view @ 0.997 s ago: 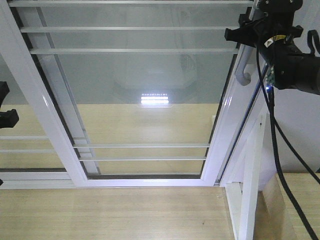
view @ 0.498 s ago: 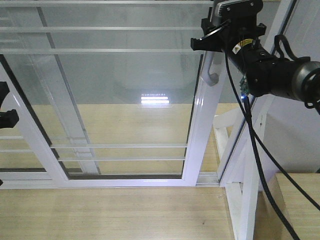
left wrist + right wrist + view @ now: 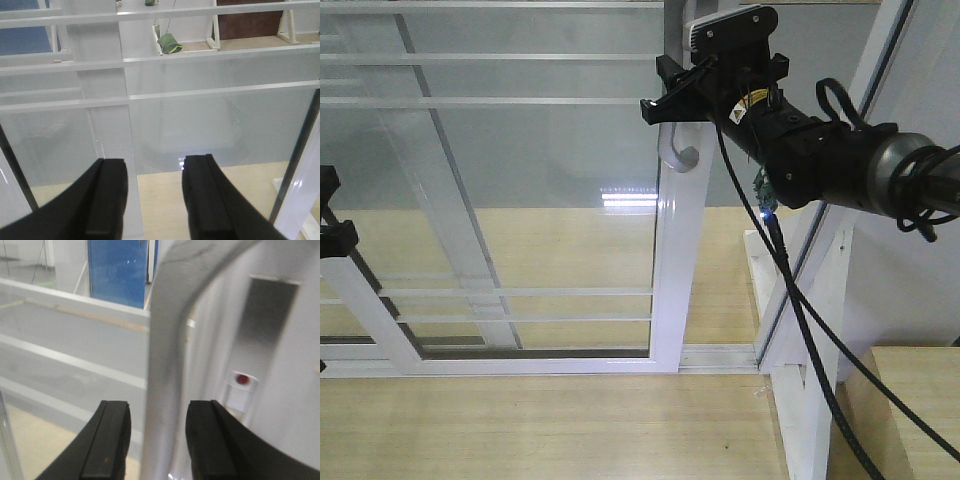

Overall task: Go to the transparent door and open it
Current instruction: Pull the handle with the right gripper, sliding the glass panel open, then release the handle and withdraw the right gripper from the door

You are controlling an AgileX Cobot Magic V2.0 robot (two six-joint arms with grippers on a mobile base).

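The transparent door (image 3: pixel 520 200) is a glass panel in a white frame with thin horizontal rails, and it stands partly slid to the left. Its curved silver handle (image 3: pixel 678 150) sits on the right stile (image 3: pixel 672 270). My right gripper (image 3: pixel 680 95) is partway along the handle. In the right wrist view the handle (image 3: pixel 160 365) runs between the gripper's (image 3: pixel 157 440) open fingers, with a gap on each side, and the lock plate (image 3: pixel 265 325) is just beyond. My left gripper (image 3: pixel 155 200) is open and holds nothing as it faces the glass and rails (image 3: pixel 200 92); only its edge (image 3: pixel 330 215) shows at the far left.
A fixed white frame post (image 3: pixel 820 290) stands at the right of the opening. The floor track (image 3: pixel 720 355) lies bare there. A wooden surface (image 3: pixel 920 400) is at the bottom right. A black cable (image 3: pixel 800 330) hangs from the right arm. Wooden floor lies beyond the glass.
The door has slid steadily left with my right gripper at its handle, and the gap beside the right frame post has widened. The left gripper has stayed put.
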